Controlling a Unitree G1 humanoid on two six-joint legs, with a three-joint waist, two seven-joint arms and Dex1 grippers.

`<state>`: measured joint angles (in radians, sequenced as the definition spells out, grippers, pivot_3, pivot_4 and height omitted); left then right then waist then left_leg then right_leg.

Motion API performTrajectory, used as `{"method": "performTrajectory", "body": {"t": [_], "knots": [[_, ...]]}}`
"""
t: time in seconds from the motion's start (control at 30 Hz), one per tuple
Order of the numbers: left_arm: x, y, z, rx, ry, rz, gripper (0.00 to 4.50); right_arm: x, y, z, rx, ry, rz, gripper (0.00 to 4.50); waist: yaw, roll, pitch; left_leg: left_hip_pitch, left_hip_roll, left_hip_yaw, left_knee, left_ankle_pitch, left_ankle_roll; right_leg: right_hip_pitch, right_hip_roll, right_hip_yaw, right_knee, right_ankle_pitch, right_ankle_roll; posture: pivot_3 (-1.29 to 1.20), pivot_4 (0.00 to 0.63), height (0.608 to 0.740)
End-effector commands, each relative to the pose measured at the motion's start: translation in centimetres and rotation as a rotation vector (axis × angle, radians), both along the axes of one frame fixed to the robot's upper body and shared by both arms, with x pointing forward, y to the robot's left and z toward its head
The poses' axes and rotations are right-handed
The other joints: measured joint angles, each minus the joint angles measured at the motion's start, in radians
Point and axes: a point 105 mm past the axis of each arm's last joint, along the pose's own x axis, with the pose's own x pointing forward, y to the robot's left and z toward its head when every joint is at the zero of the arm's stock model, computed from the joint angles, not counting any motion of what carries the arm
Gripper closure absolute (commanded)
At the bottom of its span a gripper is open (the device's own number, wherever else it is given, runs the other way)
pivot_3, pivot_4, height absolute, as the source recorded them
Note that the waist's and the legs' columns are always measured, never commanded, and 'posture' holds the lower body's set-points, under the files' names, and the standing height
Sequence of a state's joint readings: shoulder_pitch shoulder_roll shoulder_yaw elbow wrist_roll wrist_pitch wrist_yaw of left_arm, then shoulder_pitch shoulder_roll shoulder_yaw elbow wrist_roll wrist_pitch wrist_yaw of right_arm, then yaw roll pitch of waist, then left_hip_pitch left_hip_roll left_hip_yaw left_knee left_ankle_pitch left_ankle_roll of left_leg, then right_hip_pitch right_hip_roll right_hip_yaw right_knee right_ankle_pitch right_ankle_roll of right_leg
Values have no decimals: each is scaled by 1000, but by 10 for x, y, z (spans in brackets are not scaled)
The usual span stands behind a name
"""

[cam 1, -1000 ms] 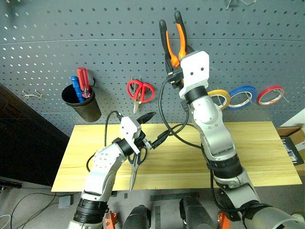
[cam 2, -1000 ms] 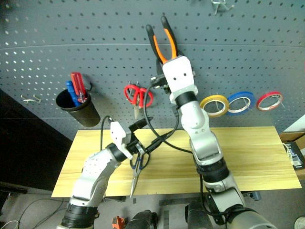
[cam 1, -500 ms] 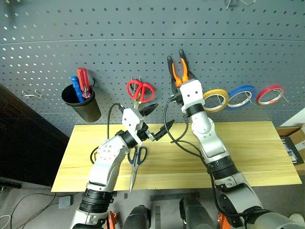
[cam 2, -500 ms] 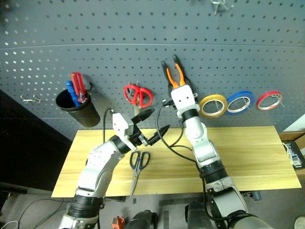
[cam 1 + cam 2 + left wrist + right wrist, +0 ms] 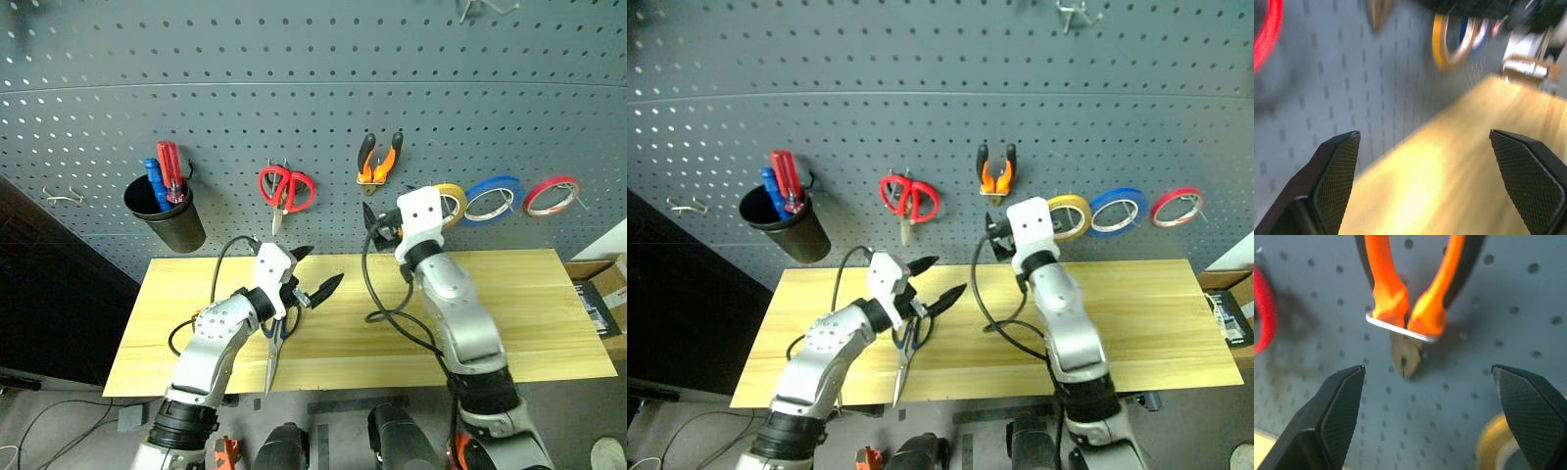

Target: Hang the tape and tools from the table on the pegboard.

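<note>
The orange-and-black pliers (image 5: 378,159) hang handles-up on the pegboard (image 5: 441,88), their nose (image 5: 1404,358) through a metal hook. My right gripper (image 5: 1426,369) stands open just below them, holding nothing. The yellow tape (image 5: 454,199) hangs on the board beside the pliers, partly hidden by my right hand. The blue-handled scissors (image 5: 270,364) lie on the table (image 5: 549,304), blades toward the front edge, handles under my left hand. My left gripper (image 5: 315,268) hovers open and empty above them, pointing to the right.
Red scissors (image 5: 287,188) hang left of the pliers. A black cup (image 5: 165,213) with a red and a blue screwdriver hangs further left. Blue tape (image 5: 493,199) and red tape (image 5: 554,195) hang right of the yellow roll. Cables trail from both wrists.
My right gripper brought the pliers down from high on the board onto the hook, opened and dropped below them. My left hand sank a little toward the table.
</note>
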<state>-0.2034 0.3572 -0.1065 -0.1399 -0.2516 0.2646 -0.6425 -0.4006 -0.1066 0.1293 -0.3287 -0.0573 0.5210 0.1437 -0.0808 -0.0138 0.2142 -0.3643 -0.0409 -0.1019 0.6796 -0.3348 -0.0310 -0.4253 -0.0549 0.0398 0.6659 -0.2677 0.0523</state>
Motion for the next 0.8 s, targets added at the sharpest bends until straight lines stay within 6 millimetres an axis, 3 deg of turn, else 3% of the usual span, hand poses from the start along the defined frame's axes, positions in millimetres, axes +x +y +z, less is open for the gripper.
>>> {"method": "performTrajectory", "body": {"t": [0.03,0.13,0.23,0.47,0.8], "knots": [[-8,16,-13,152,71,45,0,-29,6,0,32,103,161,36,0,0,0,0,0,0,0,0,0,0,0,0,0,0,0,-26,212,740],[-22,45,-46,337,230,151,0,-75,27,-20,38,319,466,36,-2,1,0,1,0,-1,-1,0,0,1,0,0,-1,0,0,-26,219,740],[-35,57,-61,375,339,205,0,-98,30,-29,12,416,576,36,1,1,1,1,0,-2,-1,-1,2,1,0,0,-1,0,0,-25,222,740],[-44,74,-97,389,591,379,0,-109,40,-34,-48,477,657,36,25,1,1,2,0,-5,0,-2,4,4,0,-3,0,0,0,-36,221,740],[-36,63,-127,377,740,457,0,-114,49,-31,-109,459,713,36,34,-1,0,1,-1,-4,0,0,1,3,-1,-3,-2,0,0,-45,215,740]]}}
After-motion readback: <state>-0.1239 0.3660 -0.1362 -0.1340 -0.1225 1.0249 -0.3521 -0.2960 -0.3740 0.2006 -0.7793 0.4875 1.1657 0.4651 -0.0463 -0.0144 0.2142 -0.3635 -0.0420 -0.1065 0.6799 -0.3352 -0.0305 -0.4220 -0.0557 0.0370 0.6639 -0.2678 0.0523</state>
